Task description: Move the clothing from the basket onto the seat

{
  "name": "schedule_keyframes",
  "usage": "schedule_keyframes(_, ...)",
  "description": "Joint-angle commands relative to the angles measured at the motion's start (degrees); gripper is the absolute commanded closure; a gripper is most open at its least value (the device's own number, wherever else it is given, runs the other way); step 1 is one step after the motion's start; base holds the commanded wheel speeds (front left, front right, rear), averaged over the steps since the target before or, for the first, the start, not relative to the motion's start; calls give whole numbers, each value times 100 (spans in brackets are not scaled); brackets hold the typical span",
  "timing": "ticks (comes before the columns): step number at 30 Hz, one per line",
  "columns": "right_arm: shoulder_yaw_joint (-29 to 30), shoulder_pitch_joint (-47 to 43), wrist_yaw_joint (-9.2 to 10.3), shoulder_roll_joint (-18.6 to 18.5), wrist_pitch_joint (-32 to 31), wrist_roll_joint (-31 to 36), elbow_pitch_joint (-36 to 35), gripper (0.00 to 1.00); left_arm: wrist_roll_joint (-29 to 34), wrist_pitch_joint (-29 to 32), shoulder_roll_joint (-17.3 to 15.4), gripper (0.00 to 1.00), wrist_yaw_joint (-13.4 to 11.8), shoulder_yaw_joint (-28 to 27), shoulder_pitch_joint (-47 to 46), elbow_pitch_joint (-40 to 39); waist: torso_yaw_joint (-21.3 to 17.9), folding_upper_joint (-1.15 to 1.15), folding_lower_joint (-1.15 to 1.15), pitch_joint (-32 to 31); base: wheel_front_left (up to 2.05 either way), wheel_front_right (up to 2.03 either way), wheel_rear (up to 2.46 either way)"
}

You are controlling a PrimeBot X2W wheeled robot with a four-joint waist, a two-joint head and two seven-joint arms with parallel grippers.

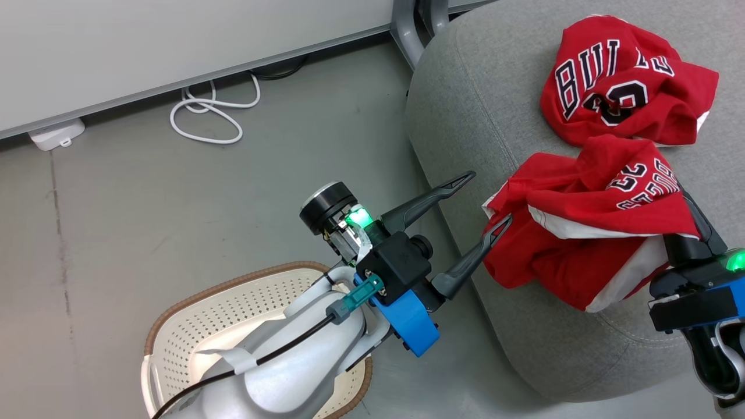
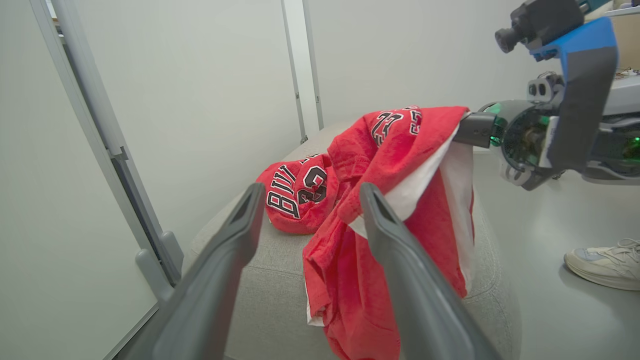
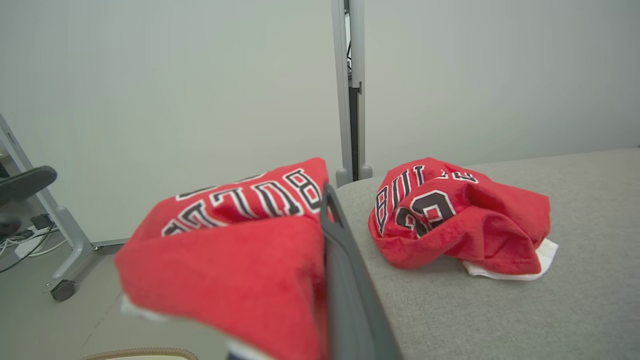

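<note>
Red garment (image 3: 225, 270) pinched tight in my right claw (image 3: 331, 205) overhangs the seat (image 3: 500, 315) edge beneath; releasing here risks it sliding floorward.

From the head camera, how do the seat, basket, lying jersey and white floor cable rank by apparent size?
seat
basket and jersey: too close, since the arm hides part of the basket
cable smallest

A crumpled red jersey (image 1: 625, 81) is being carried by the grey seat (image 1: 465, 105); the basket (image 1: 233, 308) and a white cable (image 1: 209, 110) are being borne by the floor (image 1: 174, 203).
</note>
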State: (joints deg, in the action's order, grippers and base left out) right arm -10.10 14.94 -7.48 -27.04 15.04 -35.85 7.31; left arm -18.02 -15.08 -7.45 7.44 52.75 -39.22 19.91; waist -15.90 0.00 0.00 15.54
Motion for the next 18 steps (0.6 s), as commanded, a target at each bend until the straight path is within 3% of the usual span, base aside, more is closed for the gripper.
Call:
schedule_keyframes(1,30,-67,-3,40,20,32,-37,100,3,-13,-21,0,3,-15,-70,11,-14,0,0,1,0,0,0)
schedule_keyframes(9,140,237,-3,135,20,133,-179,100,39,-13,-100,0,3,-121,-137,14,-30,0,0,87,0,0,0)
schedule_keyframes(18,555,1566,-3,69,19,349,-259,100,203,-13,-220,0,-13,-309,-445,19,16,0,0,633,0,0,0)
